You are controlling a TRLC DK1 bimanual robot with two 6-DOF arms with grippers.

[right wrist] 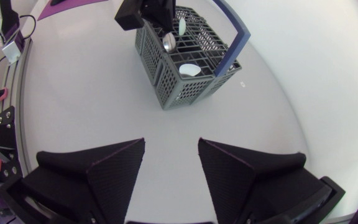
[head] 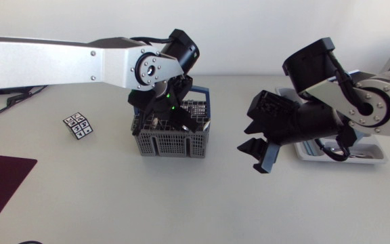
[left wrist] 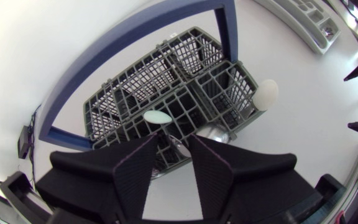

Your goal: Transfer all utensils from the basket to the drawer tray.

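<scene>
The grey mesh utensil basket [head: 175,144] with a blue handle [left wrist: 135,34] stands mid-table. Several spoons stand in it: a pale one [left wrist: 156,116], a white one [left wrist: 267,94] and a metal one [left wrist: 216,132]. My left gripper [head: 164,112] hangs over the basket's near compartments. Its fingers [left wrist: 132,174] are open around a thin metal stem, with a gap on both sides. My right gripper [head: 257,146] hovers open and empty over bare table right of the basket [right wrist: 179,87]. The drawer tray [head: 378,154] lies at the far right, partly under my right arm.
A small black-and-white marker card [head: 78,125] lies left of the basket. A dark purple mat [head: 2,177] covers the front left corner. Bare table lies between the basket and the tray.
</scene>
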